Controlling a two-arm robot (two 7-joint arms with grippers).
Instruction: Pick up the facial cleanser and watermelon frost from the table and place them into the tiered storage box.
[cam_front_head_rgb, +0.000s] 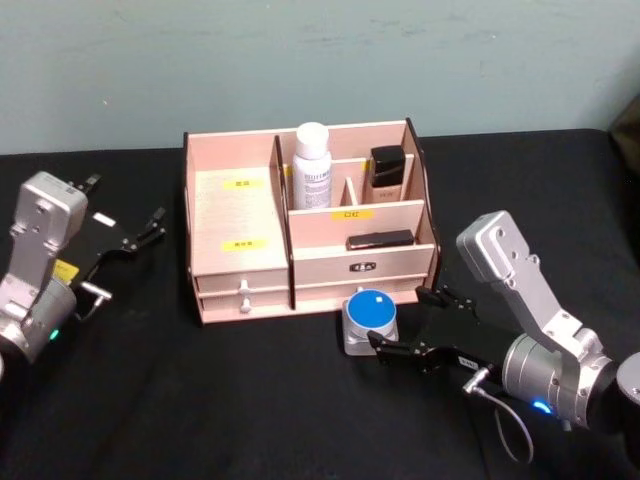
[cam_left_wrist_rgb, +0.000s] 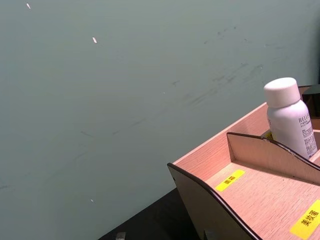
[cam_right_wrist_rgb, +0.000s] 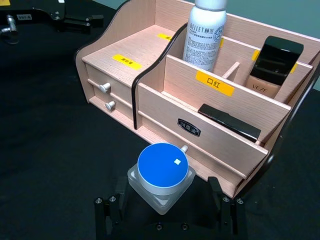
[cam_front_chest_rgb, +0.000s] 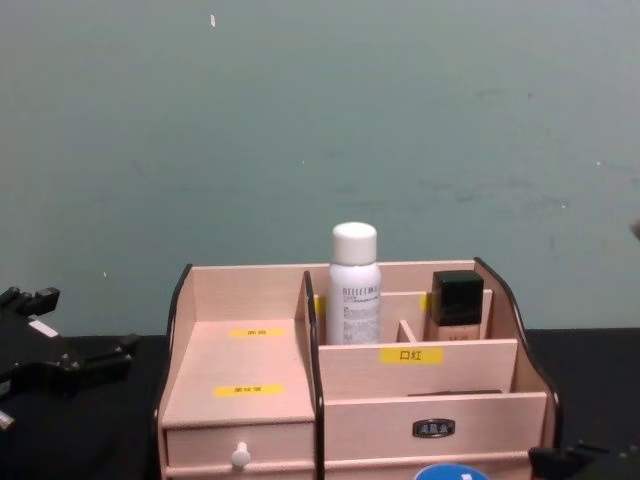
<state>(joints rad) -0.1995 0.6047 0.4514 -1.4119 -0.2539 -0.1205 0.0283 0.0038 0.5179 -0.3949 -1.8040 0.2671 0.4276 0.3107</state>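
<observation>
Right gripper (cam_front_head_rgb: 398, 320) spread — blue-lidded jar (cam_front_head_rgb: 370, 312) just ahead; left gripper (cam_front_head_rgb: 125, 213) idle.

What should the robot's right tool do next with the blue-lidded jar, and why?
Probably ease the right tool forward a little. Its fingers are open, and the blue-lidded jar, before the tiered storage box, stands just past their tips, so shutting now might slip. The left tool sits idle beside the box.

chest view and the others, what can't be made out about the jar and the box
Blue-lidded jar: chest view, cut by the bottom edge, just the lid's top shows.
Flat black item in the front slot of the box: head view, the slot wall hides its lower part; what it is, unclear.
Right pincer around the jar: right wrist view, contact unclear.
</observation>
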